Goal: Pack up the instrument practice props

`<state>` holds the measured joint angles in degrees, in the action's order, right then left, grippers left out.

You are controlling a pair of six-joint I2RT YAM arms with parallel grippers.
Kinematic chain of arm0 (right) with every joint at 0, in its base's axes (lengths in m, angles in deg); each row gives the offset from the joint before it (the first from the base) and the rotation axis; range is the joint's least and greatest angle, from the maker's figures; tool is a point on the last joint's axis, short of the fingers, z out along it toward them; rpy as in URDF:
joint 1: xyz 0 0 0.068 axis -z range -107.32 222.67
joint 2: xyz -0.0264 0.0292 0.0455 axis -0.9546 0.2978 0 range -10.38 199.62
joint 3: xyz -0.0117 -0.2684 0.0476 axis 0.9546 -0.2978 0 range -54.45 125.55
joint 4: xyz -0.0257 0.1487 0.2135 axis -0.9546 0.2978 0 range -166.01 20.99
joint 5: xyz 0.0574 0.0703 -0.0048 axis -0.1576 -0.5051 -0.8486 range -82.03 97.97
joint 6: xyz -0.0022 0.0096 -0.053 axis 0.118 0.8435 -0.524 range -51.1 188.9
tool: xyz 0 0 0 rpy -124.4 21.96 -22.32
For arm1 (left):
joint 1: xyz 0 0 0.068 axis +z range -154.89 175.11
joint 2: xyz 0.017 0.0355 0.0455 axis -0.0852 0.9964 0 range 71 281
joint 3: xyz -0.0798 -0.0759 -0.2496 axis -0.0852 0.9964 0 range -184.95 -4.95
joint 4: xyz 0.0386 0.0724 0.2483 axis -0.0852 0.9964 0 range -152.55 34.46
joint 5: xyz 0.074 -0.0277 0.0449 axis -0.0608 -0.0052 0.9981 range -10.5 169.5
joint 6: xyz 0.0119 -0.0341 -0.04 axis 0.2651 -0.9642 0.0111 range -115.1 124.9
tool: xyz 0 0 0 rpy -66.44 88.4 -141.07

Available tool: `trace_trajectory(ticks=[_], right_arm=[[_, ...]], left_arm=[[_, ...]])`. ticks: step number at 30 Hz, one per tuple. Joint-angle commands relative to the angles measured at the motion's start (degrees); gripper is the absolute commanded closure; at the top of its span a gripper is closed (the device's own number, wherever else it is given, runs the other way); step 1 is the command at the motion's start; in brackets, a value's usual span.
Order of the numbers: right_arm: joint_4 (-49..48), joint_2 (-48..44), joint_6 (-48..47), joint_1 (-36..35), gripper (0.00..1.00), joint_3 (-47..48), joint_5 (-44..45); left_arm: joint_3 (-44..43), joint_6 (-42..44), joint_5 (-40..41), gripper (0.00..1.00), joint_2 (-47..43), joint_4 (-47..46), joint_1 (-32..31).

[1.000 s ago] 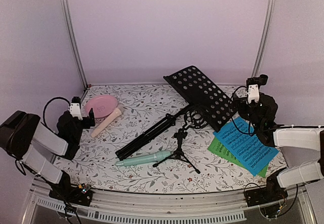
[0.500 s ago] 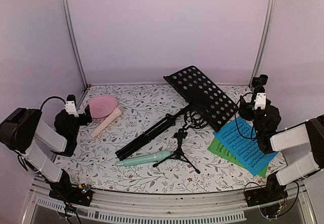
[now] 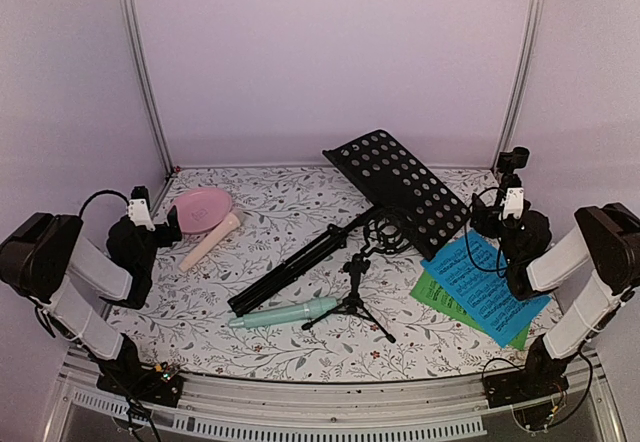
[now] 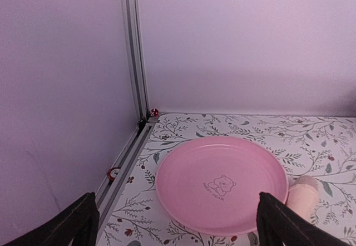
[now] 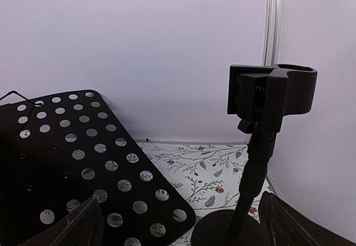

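The left arm's fingers [image 4: 78, 222] are spread wide and hold nothing, facing one round pink plate [image 4: 221, 183]. The right arm's fingers [image 5: 289, 224] gape likewise, empty, facing one black clip-topped microphone stand [image 5: 261, 140], its base cut off by the frame. On the floral bench [image 3: 280, 197] lie one black perforated music rack with tripod legs [image 3: 400, 187], one mint microphone [image 3: 285, 314], one beige microphone [image 3: 208, 242], one small black microphone tripod [image 3: 352, 300], and one blue music sheet [image 3: 485, 282] hiding most of one green sheet [image 3: 432, 297].

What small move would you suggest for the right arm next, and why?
Probably ease the right claw forward and slightly to its right: it is open and empty, and the upright microphone stand rises just ahead, right of centre in its wrist view.
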<state>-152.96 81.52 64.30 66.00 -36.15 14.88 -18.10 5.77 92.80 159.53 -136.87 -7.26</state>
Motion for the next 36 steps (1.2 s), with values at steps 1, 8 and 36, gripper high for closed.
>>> trace_trajectory(ticks=[1, 8, 36], right_arm=[[-0.44, 0.48, 1.11, 0.26, 0.01, 2.57, -1.84], [-4.11, -3.9, 0.89, 0.26, 0.01, -1.16, -1.17], [2.66, -3.77, 3.63, 7.64, 0.01, -4.55, -6.24]], left_arm=[[-0.45, -0.2, -0.11, 0.01, 0.5, -1.7, 0.35], [-0.4, -0.16, -0.1, 0.01, 0.5, -1.71, 0.35], [-0.39, -0.16, -0.01, 0.01, 0.5, -1.78, 0.37]])
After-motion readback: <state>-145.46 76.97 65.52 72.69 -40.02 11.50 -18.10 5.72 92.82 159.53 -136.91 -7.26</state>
